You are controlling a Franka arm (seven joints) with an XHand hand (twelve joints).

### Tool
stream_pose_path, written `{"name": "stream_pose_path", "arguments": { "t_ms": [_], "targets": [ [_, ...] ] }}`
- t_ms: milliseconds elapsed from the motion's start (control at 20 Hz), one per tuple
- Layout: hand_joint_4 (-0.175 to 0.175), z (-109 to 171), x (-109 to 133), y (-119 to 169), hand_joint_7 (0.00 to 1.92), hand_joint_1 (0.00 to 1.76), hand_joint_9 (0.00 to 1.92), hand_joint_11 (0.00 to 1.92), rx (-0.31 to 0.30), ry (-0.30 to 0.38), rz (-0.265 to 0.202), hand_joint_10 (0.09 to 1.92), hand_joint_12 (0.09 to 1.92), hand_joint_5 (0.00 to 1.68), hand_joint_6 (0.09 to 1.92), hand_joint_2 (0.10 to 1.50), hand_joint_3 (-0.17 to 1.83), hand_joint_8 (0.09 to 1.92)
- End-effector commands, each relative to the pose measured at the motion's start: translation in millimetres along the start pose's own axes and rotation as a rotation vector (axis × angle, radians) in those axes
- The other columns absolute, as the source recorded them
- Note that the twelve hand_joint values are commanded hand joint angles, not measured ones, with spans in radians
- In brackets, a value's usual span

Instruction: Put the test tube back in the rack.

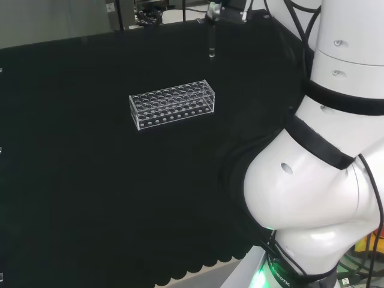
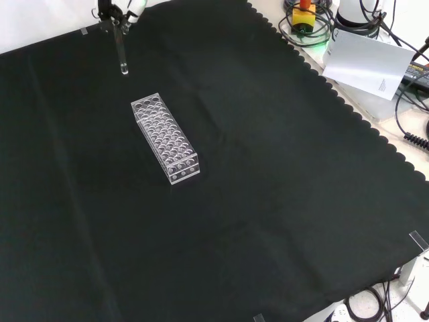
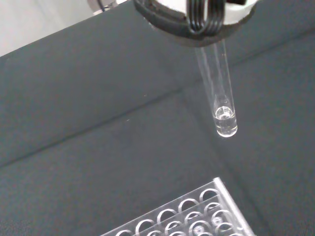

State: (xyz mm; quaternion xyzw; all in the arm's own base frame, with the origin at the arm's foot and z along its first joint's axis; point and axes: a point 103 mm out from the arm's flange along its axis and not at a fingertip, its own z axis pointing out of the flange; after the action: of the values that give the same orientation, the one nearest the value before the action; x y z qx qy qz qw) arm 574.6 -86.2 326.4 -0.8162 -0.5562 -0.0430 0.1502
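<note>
The hand [image 2: 115,12] grips the tube [image 2: 121,48] by its upper end, fingers closed around the glass. The tube hangs upright, round bottom down, clear of the cloth [image 2: 268,201].

Cloth: black, covers the bench and carries the rack [image 2: 165,139].

Rack: clear plastic, oblong, with rows of round holes across its top. No other tube is visible in it. All positions below are given relative to the rack.

Tube position: in the front view the tube hangs above and beyond the rack's far short end, slightly left of it, near but not over it. In the head view the tube [image 1: 211,45] is farther off than the rack [image 1: 172,104] and near its right end. In the wrist view the tube bottom [image 3: 226,120] is apart from the nearest corner holes of the rack [image 3: 197,216].

Handling, judged: the tube is light, stiff, smooth and thin-walled, so it is likely slippery and breakable. Holding it at the upper end is suitable, since this leaves the lower length free to enter a hole. The tube should stay vertical and be centred over one hole before descent; contact with the hole's edge could tilt it or shift the light rack.
</note>
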Motion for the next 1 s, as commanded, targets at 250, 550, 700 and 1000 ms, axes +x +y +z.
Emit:
{"name": "stream_pose_path", "arguments": {
  "t_ms": [250,550,700,1000],
  "targets": [
    [-0.175,31,20,1,1.24,1.41,1.17,1.08,0.046,-0.021,-0.052,0.68,1.07,1.25,0.23,1.0,0.0,0.92],
    [-0.175,44,12,3,1.24,1.41,1.17,1.08,0.065,-0.027,-0.036,0.68,1.07,1.25,0.23,1.0,0.0,0.92],
    [-0.175,49,9,4,1.24,1.41,1.17,1.08,0.07,-0.017,-0.028,0.68,1.07,1.25,0.23,1.0,0.0,0.91],
    [-0.175,59,6,5,1.25,1.41,1.17,1.08,0.084,-0.003,-0.015,0.68,1.07,1.25,0.23,1.0,0.0,0.91]
  ]
}}
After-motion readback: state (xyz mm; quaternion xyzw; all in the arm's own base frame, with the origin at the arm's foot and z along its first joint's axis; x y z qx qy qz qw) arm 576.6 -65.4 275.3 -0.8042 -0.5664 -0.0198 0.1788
